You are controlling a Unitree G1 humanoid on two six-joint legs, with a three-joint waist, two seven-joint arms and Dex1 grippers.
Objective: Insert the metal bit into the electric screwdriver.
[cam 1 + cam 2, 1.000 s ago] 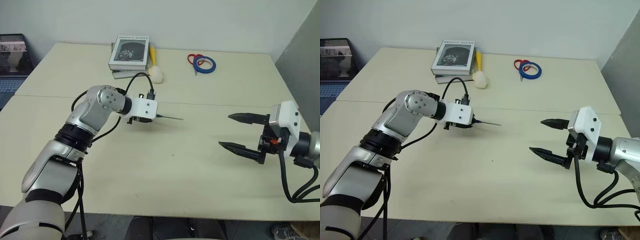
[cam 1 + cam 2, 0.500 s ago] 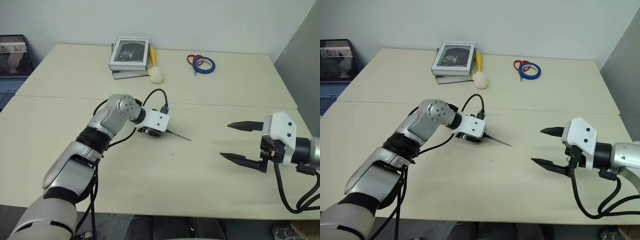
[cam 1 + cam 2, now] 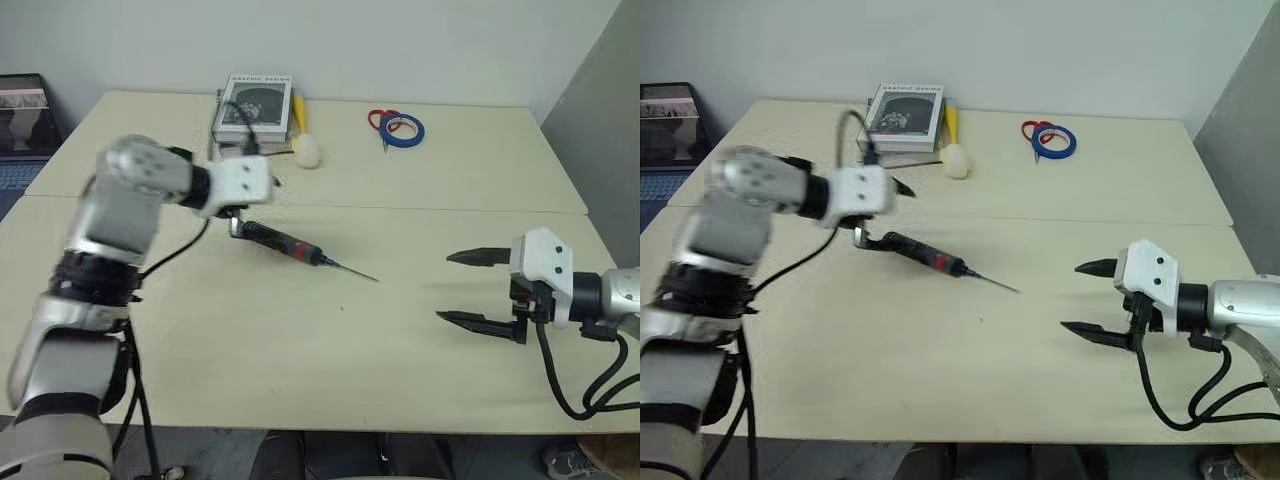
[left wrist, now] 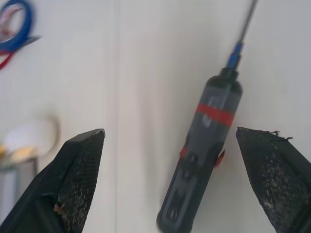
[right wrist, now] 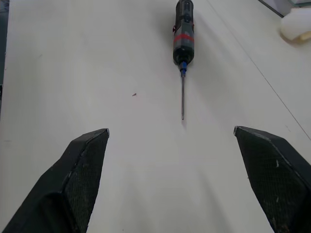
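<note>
The electric screwdriver [image 3: 278, 239] lies flat on the pale table [image 3: 300, 340], a little left of the middle, its red band toward the narrow end and the metal bit [image 3: 352, 270] already seated in that end, sticking out as a thin dark needle toward the right gripper [image 3: 463, 288]. The left gripper [image 4: 167, 145] hangs well above the screwdriver's butt end with its two black fingers spread wide and not touching it. The right gripper stands well apart, over the right side of the table, its fingers also spread with nothing between them, pointing along the table at the bit's tip; bare tabletop lies between. Toward the far edge, behind the left gripper, sits a stack of books [image 3: 252, 107], with a yellow-handled tool with a white head [image 3: 304, 140] just beside it. Farther right along that edge lie a blue tape roll [image 3: 404, 129] and red-handled scissors [image 3: 378, 121], touching each other.
</note>
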